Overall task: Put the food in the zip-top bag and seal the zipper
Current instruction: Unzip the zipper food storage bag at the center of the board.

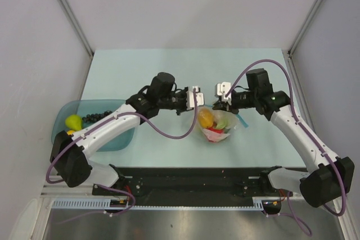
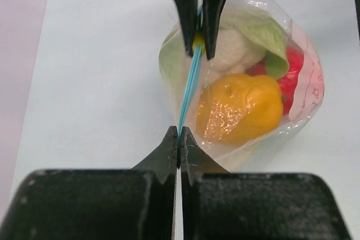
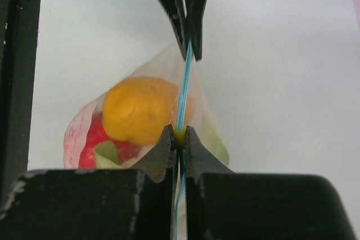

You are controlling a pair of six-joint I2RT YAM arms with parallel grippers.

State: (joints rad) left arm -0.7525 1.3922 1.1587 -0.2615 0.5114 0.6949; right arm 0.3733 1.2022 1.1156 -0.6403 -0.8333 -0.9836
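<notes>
The clear zip-top bag [image 1: 218,129] sits mid-table between both grippers. It holds an orange fruit [image 2: 239,108], a red apple [image 2: 292,80] and green-and-white lettuce [image 2: 256,32]. My left gripper [image 2: 179,139] is shut on one end of the light-blue zipper [image 2: 189,88]. My right gripper [image 3: 179,137] is shut on a small yellow slider on the zipper [image 3: 183,88], a short way along the strip. In the top view the left gripper [image 1: 198,100] and right gripper [image 1: 220,98] face each other over the bag's mouth. The orange fruit [image 3: 138,111] and the apple [image 3: 93,136] also show in the right wrist view.
A teal bowl [image 1: 112,136] stands at the table's left edge, under the left arm, with a yellow-green fruit [image 1: 73,121] and a dark beaded item inside. Grey walls enclose the table at the back and both sides.
</notes>
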